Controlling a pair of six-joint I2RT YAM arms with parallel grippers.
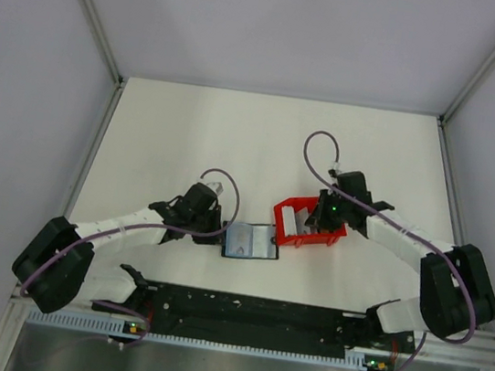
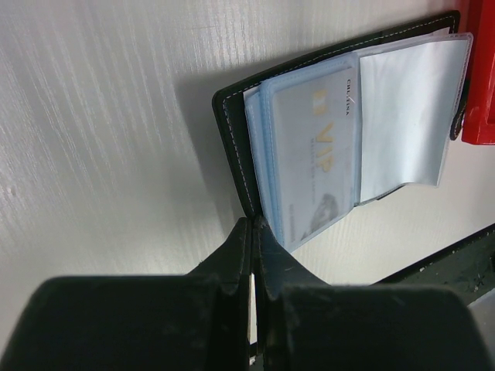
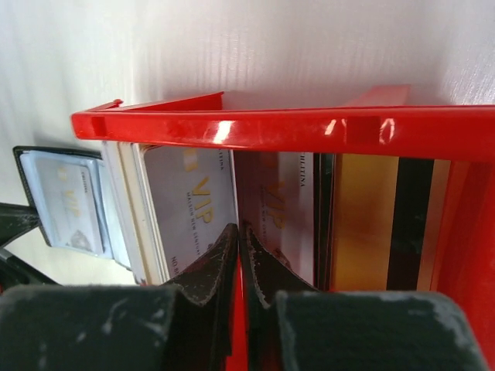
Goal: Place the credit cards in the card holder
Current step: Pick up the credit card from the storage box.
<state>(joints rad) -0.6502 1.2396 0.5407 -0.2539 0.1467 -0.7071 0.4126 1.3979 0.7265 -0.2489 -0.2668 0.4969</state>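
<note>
The card holder (image 1: 252, 241) lies open on the white table, with a pale credit card (image 2: 313, 147) tucked in one of its clear sleeves. My left gripper (image 2: 255, 224) is shut on the near edge of its black cover, at the holder's left side (image 1: 223, 233). Just right of the holder stands the red tray (image 1: 313, 241), with several credit cards on edge in it: a pale one (image 3: 189, 201), a reddish-lit one (image 3: 286, 201), and tan (image 3: 363, 224) and dark ones. My right gripper (image 3: 241, 230) reaches down into the tray (image 1: 323, 218), shut at the pale card's right edge.
The tray's red rim (image 3: 286, 124) crosses in front of the right gripper. A black rail (image 1: 248, 313) runs along the near table edge, also showing below the holder (image 2: 456, 259). Grey walls and metal posts enclose the table.
</note>
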